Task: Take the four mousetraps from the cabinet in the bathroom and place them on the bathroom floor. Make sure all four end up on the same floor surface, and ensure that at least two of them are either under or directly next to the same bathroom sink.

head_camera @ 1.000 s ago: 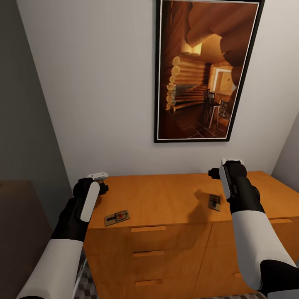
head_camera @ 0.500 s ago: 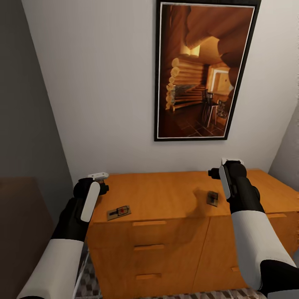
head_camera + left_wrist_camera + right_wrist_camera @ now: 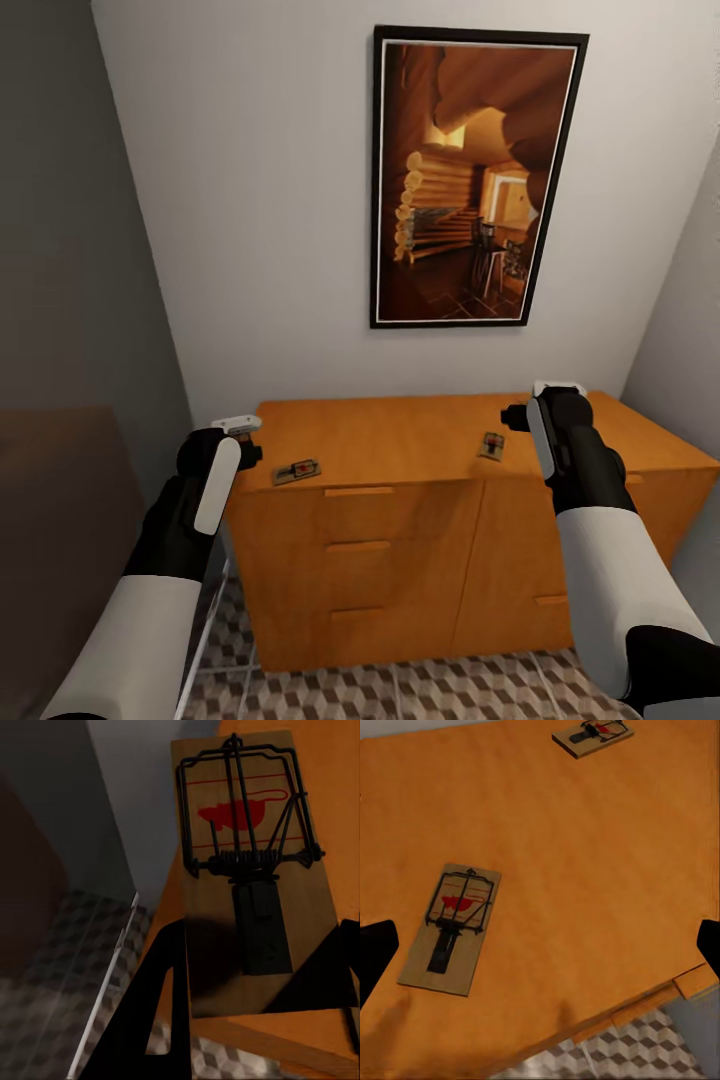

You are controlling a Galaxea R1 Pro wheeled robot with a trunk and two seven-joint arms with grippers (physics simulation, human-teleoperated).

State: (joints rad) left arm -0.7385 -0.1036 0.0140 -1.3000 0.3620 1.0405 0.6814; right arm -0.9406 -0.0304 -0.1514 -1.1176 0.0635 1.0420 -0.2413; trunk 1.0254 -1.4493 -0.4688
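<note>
Head view: your camera has drawn back and the orange-brown wooden cabinet (image 3: 420, 500) now shows whole, cube-patterned bathroom floor (image 3: 400, 690) below. One brown wooden mousetrap (image 3: 297, 471) lies at the top's front-left edge, another (image 3: 492, 446) near the front edge right of centre. Left end effector (image 3: 236, 428) and right end effector (image 3: 558, 390) hover; opening indeterminable.

Left wrist view: dark fingers (image 3: 150, 1020) spread, holding a mousetrap above the cabinet.

Right wrist view: fingers wide apart, empty, over the second trap (image 3: 451, 926). You appear to have retreated; the right gripper's pickup remains.

The head camera looked down from well back at the cabinet (image 3: 400, 500). Each wrist camera hung close over its top; both shared one mousetrap (image 3: 251, 881) with the head view.
</note>
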